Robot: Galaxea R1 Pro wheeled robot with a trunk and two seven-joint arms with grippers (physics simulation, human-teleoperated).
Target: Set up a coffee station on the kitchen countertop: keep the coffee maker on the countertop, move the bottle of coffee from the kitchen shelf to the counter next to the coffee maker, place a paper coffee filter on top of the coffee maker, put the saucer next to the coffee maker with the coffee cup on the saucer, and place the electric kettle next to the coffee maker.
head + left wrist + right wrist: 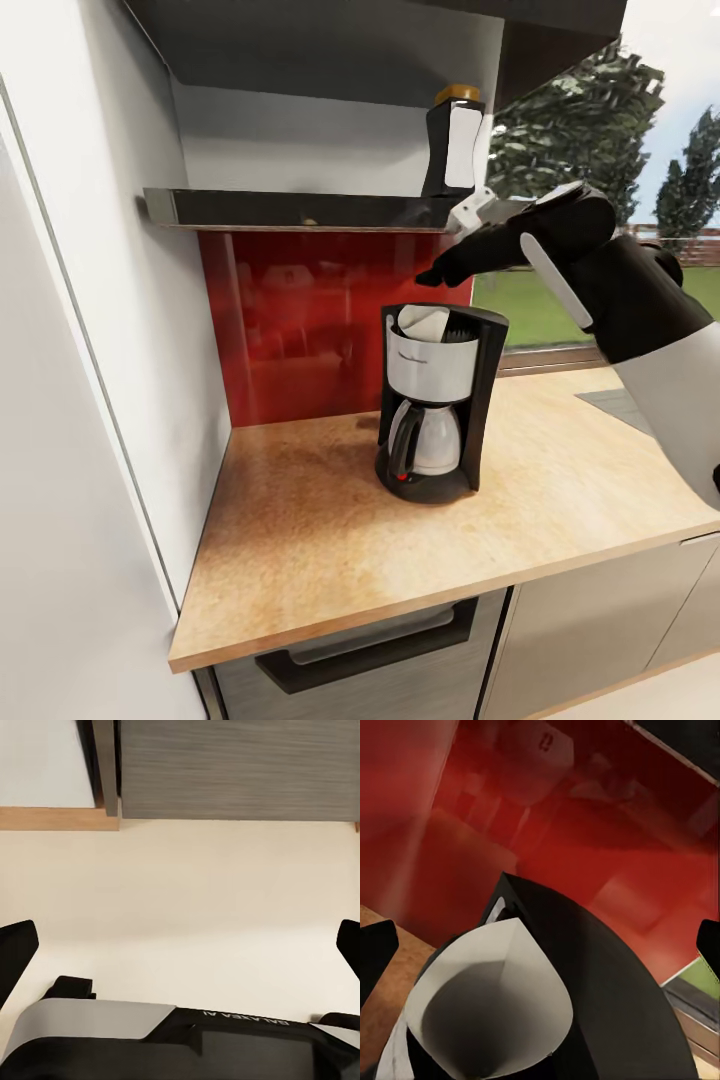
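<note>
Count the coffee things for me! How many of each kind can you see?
coffee maker: 1
silver carafe: 1
paper coffee filter: 1
bottle of coffee: 1
Total: 4

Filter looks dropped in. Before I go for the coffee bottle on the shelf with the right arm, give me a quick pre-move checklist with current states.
1. Paper coffee filter seated in the top of the coffee maker: ok, the open cone sits in the basket.
2. Right gripper empty: ok, fingertips spread wide, nothing between them.
3. Coffee maker upright on the countertop: ok.
4. Bottle of coffee upright on the shelf, near its right end: ok.
5. Path upward: not ok, the right gripper sits just under the shelf edge; back out first.
6. Left gripper empty: ok, open over the floor.
</note>
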